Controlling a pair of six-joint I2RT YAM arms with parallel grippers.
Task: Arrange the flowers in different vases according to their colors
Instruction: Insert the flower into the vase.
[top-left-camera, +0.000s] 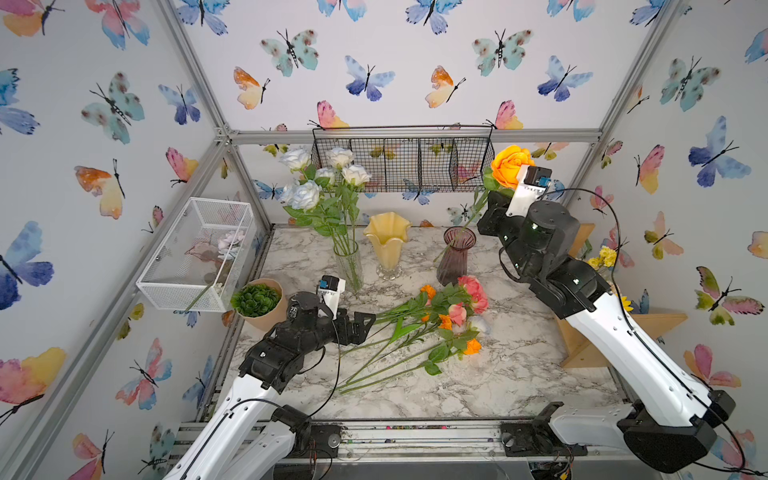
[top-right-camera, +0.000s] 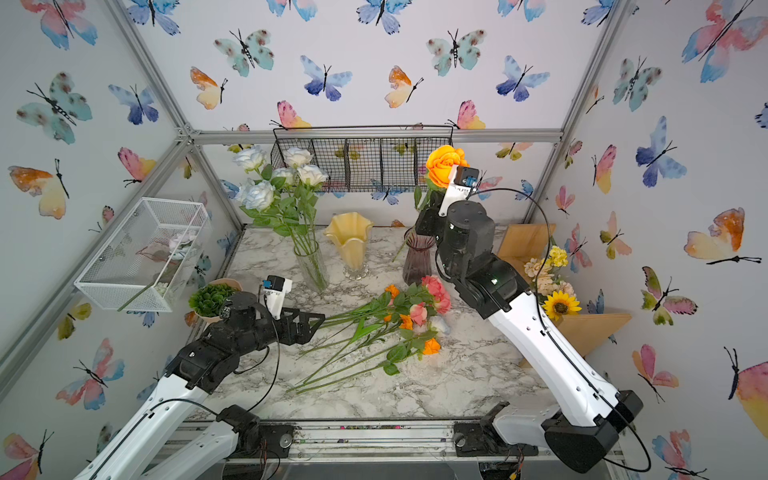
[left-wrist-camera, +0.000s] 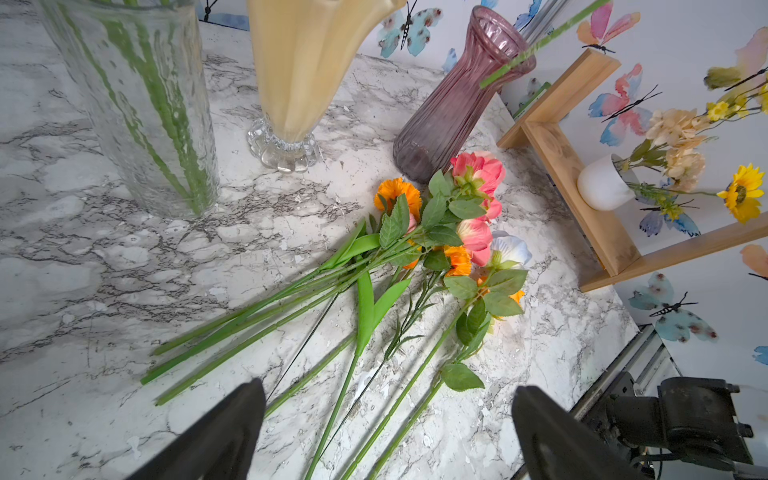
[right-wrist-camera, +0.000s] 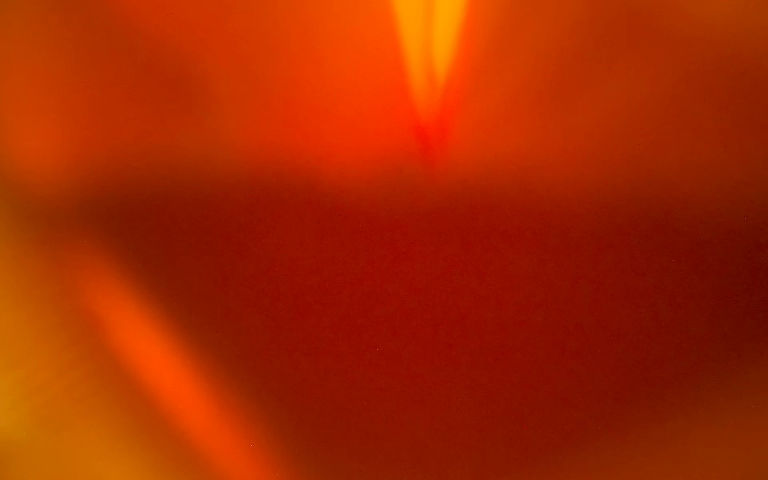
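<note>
At desk (top-left-camera: 519, 374) rear, above purple vase (top-left-camera: 455, 257): right pincer (top-left-camera: 485, 200) clenched on orange rose (top-left-camera: 512, 165) stem, bloom high; stem tip crosses the rim, apparently outside the mouth; lowering thus may shove & topple the vase onto loose pink/orange flowers (top-left-camera: 440, 316); right wrist view smothered by petals, so no close check. Left pincer (left-wrist-camera: 386, 388) released over their stem ends; may catch several, mixed colours. White roses (top-left-camera: 305, 195) stand in clear vase (top-left-camera: 348, 264); yellow vase (top-left-camera: 387, 241) looks empty.
</note>
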